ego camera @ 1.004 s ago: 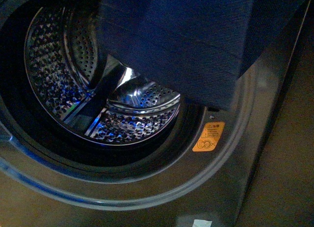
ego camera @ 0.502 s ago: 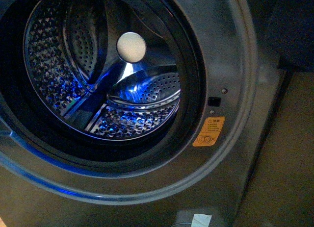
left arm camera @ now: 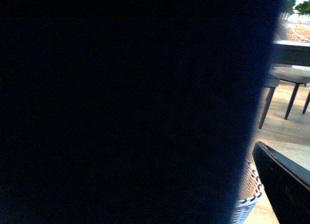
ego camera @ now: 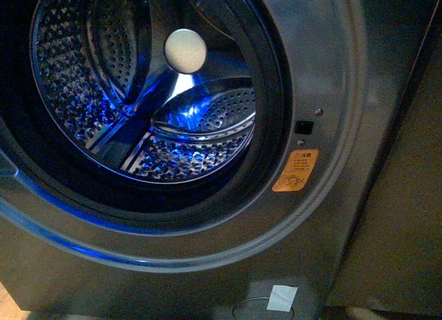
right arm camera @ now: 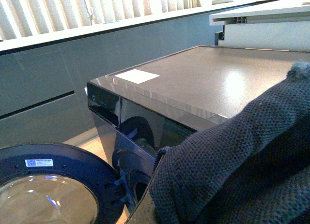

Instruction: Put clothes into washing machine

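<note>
Navy clothes (right arm camera: 232, 161) blanket the left wrist view and the lower right of the right one; fingers hidden behind them, grip impossible to tell.

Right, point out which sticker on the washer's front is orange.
The warning sticker beside the drum, just below the black latch slot, is orange; the white sticker, low on the washing machine, is not.

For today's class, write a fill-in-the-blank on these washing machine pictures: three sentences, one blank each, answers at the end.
1. The sticker beside the opening of the washing machine is coloured ____.
2. In the right wrist view, the machine's round door stands ____.
3. The wall of the steel drum is dotted with small ____.
Missing words: orange; open; holes.
</note>
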Action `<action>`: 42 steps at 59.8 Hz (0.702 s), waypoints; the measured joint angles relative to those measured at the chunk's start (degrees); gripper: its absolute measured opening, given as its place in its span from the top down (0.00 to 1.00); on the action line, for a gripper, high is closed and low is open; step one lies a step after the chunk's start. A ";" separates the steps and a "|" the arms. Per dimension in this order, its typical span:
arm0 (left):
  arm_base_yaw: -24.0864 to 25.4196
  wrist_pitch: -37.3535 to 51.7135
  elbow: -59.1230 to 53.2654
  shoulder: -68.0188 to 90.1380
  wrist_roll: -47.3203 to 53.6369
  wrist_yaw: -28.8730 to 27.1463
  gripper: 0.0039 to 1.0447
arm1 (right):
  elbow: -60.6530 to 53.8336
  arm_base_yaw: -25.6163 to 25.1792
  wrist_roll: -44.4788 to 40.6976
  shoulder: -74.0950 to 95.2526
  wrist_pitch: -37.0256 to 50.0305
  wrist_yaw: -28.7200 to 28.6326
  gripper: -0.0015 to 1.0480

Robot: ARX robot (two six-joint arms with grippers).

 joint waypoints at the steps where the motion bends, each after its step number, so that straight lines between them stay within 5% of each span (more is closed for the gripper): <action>1: -0.17 -0.22 0.31 0.33 0.17 -0.52 0.06 | 0.00 0.00 0.00 0.00 0.00 0.02 0.95; 21: -2.34 -4.85 5.27 6.25 4.15 -9.68 0.06 | 0.00 -0.04 0.00 0.00 0.00 0.26 0.95; 42: -4.87 -8.72 10.21 10.56 7.34 -12.44 0.06 | -0.02 -0.07 -0.02 0.00 0.00 0.28 0.95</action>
